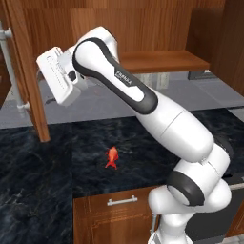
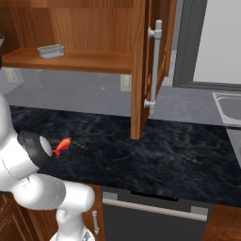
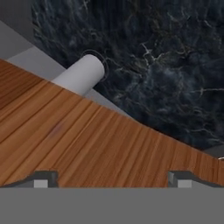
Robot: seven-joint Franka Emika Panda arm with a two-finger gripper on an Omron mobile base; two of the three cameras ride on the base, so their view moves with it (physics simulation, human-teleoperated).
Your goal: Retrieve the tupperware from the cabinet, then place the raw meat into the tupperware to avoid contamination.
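The tupperware (image 2: pixel 51 51), a small pale translucent box, sits on the wooden shelf (image 2: pixel 89 61) of the cabinet (image 2: pixel 140 70), whose doors stand open. On the dark marble counter lies the raw meat (image 1: pixel 112 157) (image 2: pixel 61 146), a small orange-red lump. My arm reaches up and left, and its white hand (image 1: pixel 58 76) is close to the open left door (image 1: pixel 29 76), well above and left of the meat. In the hand view my gripper (image 3: pixel 113 180) is open and holds nothing. It faces the door's wood panel (image 3: pixel 87 140) and a silver handle mount (image 3: pixel 83 74).
The left door's long silver bar handle (image 1: pixel 12 71) is just left of the hand. The right door carries another bar handle (image 2: pixel 154 66). Below the counter edge are a drawer front with a short handle (image 1: pixel 122 200) and a dark appliance front (image 2: pixel 155 214). A sink (image 2: pixel 228 106) lies far right.
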